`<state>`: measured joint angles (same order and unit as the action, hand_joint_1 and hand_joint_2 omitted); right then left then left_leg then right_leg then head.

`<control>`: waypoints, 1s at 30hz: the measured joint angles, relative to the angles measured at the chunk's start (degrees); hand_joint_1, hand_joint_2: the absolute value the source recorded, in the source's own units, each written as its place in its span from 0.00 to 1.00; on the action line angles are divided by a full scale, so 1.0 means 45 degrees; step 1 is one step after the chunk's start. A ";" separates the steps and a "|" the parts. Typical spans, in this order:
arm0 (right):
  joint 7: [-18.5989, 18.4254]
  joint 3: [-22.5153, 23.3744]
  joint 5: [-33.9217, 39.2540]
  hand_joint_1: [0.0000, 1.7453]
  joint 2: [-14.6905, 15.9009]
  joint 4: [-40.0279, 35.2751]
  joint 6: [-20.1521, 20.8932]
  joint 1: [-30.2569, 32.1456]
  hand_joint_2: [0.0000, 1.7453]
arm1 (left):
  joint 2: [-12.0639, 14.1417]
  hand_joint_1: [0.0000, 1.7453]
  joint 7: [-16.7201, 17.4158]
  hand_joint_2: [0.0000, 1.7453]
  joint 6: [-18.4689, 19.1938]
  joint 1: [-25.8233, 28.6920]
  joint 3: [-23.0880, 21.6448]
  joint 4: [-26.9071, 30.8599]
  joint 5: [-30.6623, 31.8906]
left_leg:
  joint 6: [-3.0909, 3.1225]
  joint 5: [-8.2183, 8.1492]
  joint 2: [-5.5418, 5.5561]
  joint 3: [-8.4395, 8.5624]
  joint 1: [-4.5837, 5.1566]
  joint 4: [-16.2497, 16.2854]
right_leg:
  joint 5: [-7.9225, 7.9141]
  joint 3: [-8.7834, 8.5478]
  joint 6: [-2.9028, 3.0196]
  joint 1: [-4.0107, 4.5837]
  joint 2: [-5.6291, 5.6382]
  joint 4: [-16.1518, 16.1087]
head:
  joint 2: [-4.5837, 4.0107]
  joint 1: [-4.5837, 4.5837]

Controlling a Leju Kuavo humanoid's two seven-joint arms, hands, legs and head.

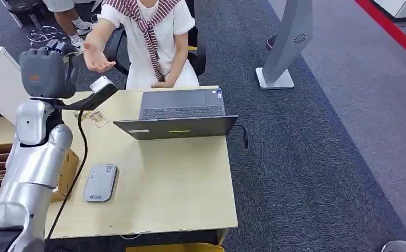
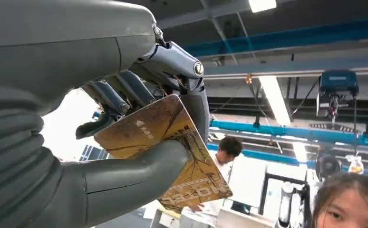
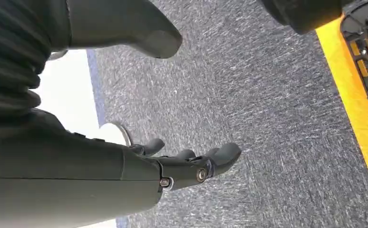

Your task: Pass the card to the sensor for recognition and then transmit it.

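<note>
Left hand (image 2: pixel 139 142) raised, thumb and fingers clamped on the gold card (image 2: pixel 165 152), near a person's open palm (image 1: pixel 97 56). Right hand (image 3: pixel 182 166) hangs over carpet (image 3: pixel 267 118), fingers apart, holding nothing. Sensor (image 1: pixel 100 182) lies on the surface (image 1: pixel 180 184).

The card (image 2: pixel 163 147) carries pale lettering (upside down, too blurred to read).

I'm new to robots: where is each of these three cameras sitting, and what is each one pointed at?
Head view: high on the body, looking down at the table; the left arm rises, left hand near a person's open hand.
Left wrist view: behind the left hand, facing the ceiling; it pinches the card.
Right wrist view: behind the empty right hand, facing carpet.
Shared: head and left wrist both show the left hand.
</note>
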<state>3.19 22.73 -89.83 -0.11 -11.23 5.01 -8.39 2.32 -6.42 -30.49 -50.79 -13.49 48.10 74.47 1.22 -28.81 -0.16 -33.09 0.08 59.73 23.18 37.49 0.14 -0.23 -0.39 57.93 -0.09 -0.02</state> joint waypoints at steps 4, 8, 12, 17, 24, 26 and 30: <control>0.0019 -0.0131 0.0000 0.00 -0.0015 0.0000 0.0019 -0.0053 1.00 | -0.0325 1.00 0.0228 1.00 0.0121 -0.0703 -0.0301 -0.0942 0.0271 | 0.0000 -0.0001 -0.0001 -0.0023 -0.0001 -0.0001 | 0.0001 0.0022 -0.0001 0.0000 0.0001 0.0000 | 0.0005 0.0005; 0.0019 -0.0277 0.0000 0.00 -0.0024 0.0000 0.0019 -0.0053 1.00 | -0.0481 1.00 0.0237 1.00 0.0136 -0.1014 -0.0442 -0.1369 0.0305 | -0.0001 0.0000 -0.0003 -0.0023 -0.0001 -0.0001 | 0.0001 0.0022 -0.0001 0.0000 0.0001 0.0001 | 0.0005 0.0005; 0.0019 -0.0320 0.0000 0.00 -0.0024 0.0000 0.0019 -0.0052 1.00 | -0.0563 1.00 0.0262 1.00 0.0136 -0.1182 -0.0485 -0.1636 0.0305 | -0.0001 0.0000 -0.0002 -0.0022 -0.0002 -0.0001 | 0.0001 0.0022 -0.0001 0.0000 0.0003 0.0001 | 0.0005 0.0005; 0.0024 -0.0369 0.0000 0.00 -0.0029 0.0000 0.0097 -0.0070 1.00 | -0.0738 1.00 0.0504 1.00 0.0257 -0.1378 -0.0504 -0.2009 0.0485 | 0.0000 0.0001 0.0001 -0.0024 -0.0003 -0.0001 | 0.0001 0.0021 -0.0002 -0.0001 0.0002 0.0001 | 0.0005 0.0005; -0.0136 -0.0374 0.0015 0.00 -0.0097 0.0000 0.0151 -0.0133 1.00 | -0.0908 0.00 0.0811 1.00 0.0121 -0.1728 -0.0563 -0.2544 0.0694 | 0.0000 0.0000 -0.0001 -0.0026 -0.0002 -0.0001 | 0.0001 0.0021 -0.0002 -0.0002 0.0003 0.0001 | 0.0005 0.0000; -0.0170 -0.0374 0.0015 0.00 -0.0117 0.0000 0.0170 -0.0149 1.00 | -0.0913 0.00 0.0864 1.00 0.0043 -0.1801 -0.0582 -0.2719 0.0796 | 0.0000 0.0000 -0.0001 -0.0027 -0.0003 -0.0001 | 0.0001 0.0022 -0.0001 -0.0002 0.0003 0.0002 | 0.0000 0.0000; -0.0194 -0.0378 0.0029 0.00 -0.0136 0.0000 0.0189 -0.0151 1.00 | -0.0889 0.00 0.0620 1.00 -0.0292 -0.1816 -0.0587 -0.2869 0.0576 | 0.0000 0.0000 0.0000 -0.0030 -0.0003 -0.0002 | 0.0002 0.0021 -0.0001 -0.0001 0.0003 0.0002 | 0.0005 0.0005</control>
<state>2.32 21.03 -89.70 -0.72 -11.23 5.86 -9.07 -1.68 -3.63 -31.80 -58.96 -16.13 35.19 77.06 1.22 -28.81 -0.16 -33.22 0.07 59.72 23.19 37.58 0.13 -0.23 -0.37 57.94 -0.07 0.00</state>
